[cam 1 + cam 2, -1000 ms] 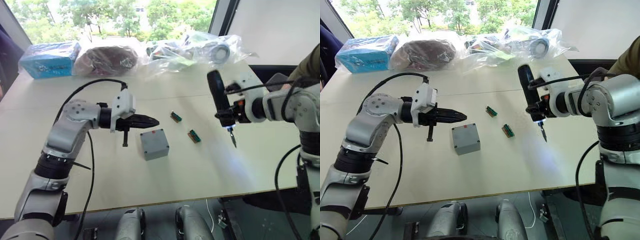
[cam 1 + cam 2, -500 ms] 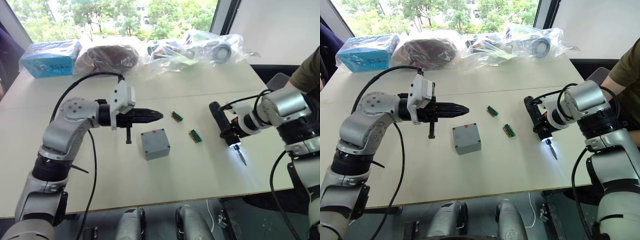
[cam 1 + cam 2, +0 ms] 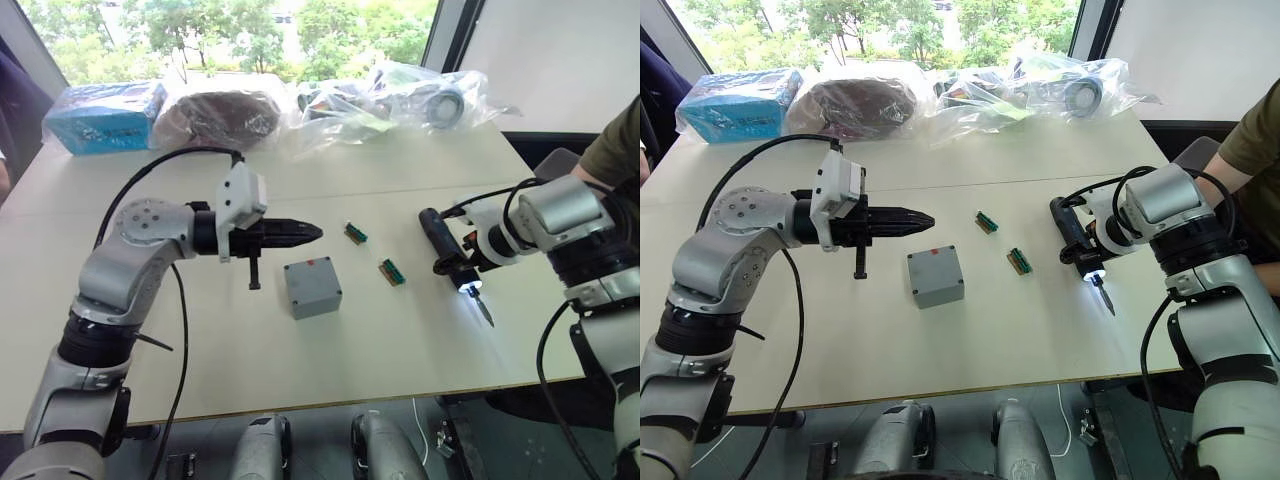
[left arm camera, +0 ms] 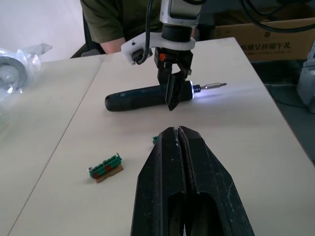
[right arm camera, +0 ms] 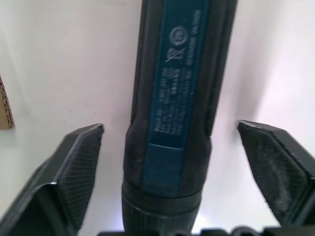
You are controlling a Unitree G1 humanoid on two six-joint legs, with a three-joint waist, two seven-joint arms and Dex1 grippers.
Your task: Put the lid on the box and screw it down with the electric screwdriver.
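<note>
The lid already sits on the box (image 3: 312,288) in the middle of the pale table (image 3: 330,360), so the screwing step seems finished or paused. The electric screwdriver (image 3: 1077,243) lies on the table, light on, between the wide open fingers of the right gripper (image 3: 1092,240). The left gripper (image 3: 300,232), fingers pressed together, hovers near the box. Next, I think, the right gripper closes on the screwdriver and carries it to the box. Plastic bags (image 3: 400,95) lie by the window
</note>
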